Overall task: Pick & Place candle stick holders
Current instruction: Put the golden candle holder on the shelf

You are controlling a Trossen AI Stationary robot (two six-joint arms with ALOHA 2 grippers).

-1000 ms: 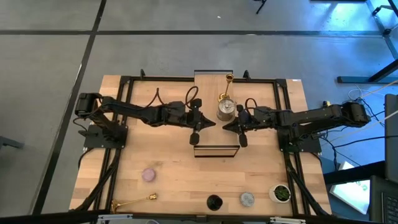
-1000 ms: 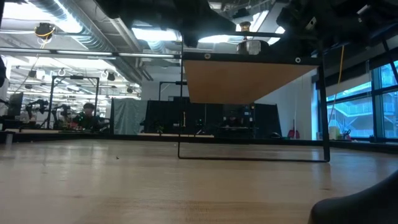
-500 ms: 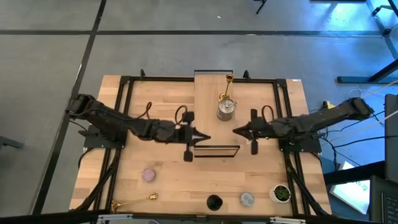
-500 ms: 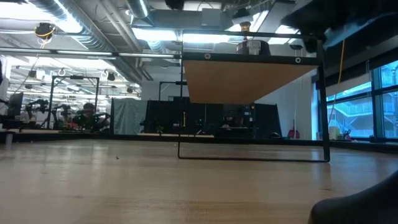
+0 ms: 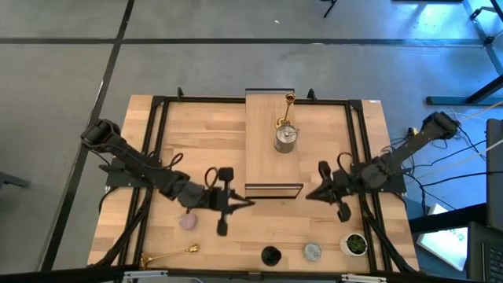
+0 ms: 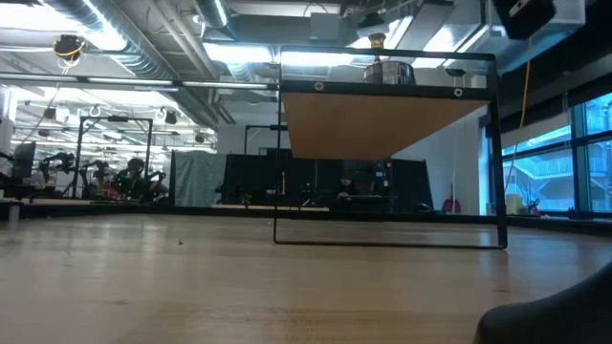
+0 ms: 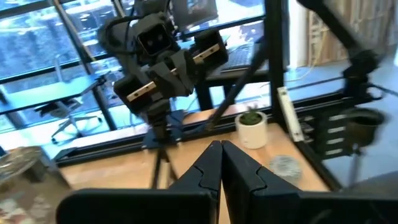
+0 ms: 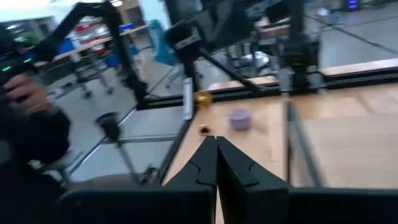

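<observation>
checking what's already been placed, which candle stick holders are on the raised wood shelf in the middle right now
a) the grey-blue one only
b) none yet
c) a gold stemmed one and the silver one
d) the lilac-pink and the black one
c: in the high view a gold stemmed holder and the silver holder stand on the raised shelf, while the lilac-pink, black and grey-blue ones sit on the table below.

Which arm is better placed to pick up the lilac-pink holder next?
The left. Its hand, shut and empty, hovers just beside the lilac-pink holder on the table's left half. The right hand, also shut, sits across the table, nearer the white plant pot.
</observation>
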